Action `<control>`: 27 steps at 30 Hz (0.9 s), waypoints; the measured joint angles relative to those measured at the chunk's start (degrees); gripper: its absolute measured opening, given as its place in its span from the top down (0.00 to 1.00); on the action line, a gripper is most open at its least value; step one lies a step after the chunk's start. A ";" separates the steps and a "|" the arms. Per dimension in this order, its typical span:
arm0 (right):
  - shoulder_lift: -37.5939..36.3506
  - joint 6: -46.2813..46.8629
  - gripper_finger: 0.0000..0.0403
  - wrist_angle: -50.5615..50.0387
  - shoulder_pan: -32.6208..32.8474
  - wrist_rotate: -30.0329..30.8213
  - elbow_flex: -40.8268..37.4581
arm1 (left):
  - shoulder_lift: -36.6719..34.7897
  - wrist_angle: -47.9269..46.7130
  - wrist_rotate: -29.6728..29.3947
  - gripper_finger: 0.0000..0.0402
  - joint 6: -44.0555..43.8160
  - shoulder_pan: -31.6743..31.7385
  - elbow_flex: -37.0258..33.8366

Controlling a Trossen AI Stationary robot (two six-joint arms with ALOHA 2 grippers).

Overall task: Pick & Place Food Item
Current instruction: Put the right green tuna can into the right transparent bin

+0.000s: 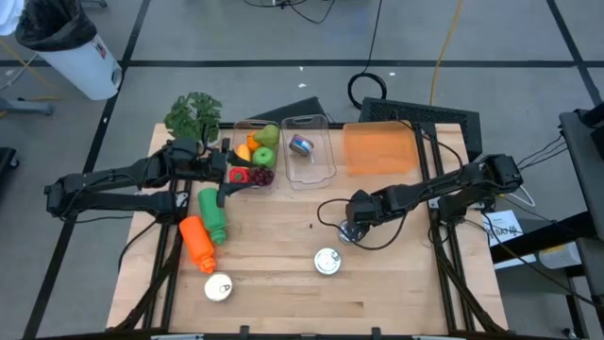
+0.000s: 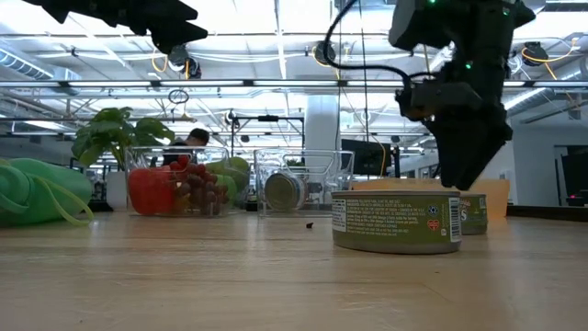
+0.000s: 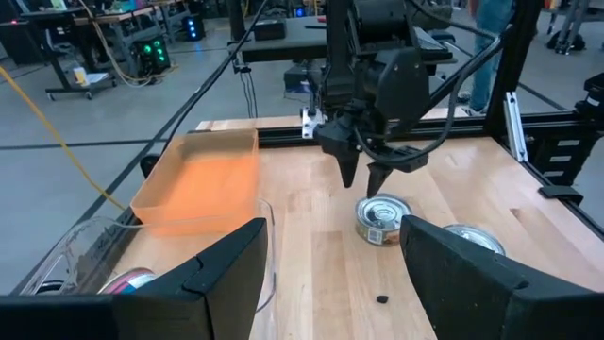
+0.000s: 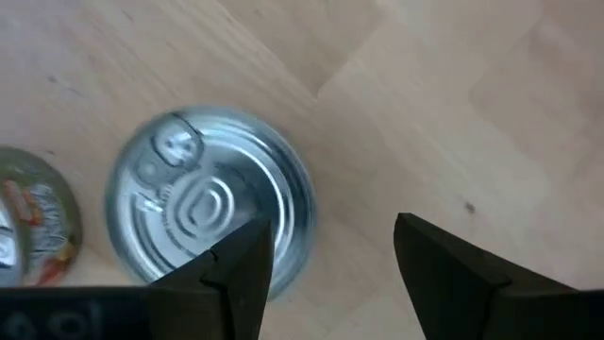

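Three tins stand upright on the wooden table. My right gripper [image 1: 352, 225] hangs open just above one silver tin [image 1: 351, 233], fingers pointing down and touching nothing. In the right wrist view that tin's pull-tab lid [image 4: 208, 212] lies mostly beside one finger, off the middle of the gap [image 4: 330, 274]. A second tin [image 1: 327, 262] stands nearer the near edge, a third [image 1: 218, 288] at the near left. My left gripper [image 1: 226, 189] waits open by the fruit container [image 1: 255, 161], empty.
A clear container [image 1: 307, 156] at the far side holds another tin. An orange bin [image 1: 377, 149] sits to its right and a plant [image 1: 193, 115] at the far left. A green bottle [image 1: 212, 215] and an orange bottle [image 1: 196, 243] lie on the left. Bare wood spans the near right.
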 joint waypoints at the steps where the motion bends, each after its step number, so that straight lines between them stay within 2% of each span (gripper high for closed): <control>1: 0.00 0.37 0.48 0.11 0.01 -0.11 -0.64 | 0.00 0.00 0.00 0.37 0.10 -0.02 0.00; 10: -0.11 2.96 0.48 -0.45 -0.02 -1.13 -2.75 | 0.00 -0.02 0.00 0.37 0.87 0.00 0.00; 17: -0.26 3.18 0.48 -3.34 -0.15 3.10 -3.52 | 0.00 -0.02 0.00 0.37 0.87 0.00 0.00; 27: -0.21 5.95 0.48 -3.06 -0.15 3.46 -7.50 | 0.00 -0.04 0.00 0.37 1.07 0.00 0.00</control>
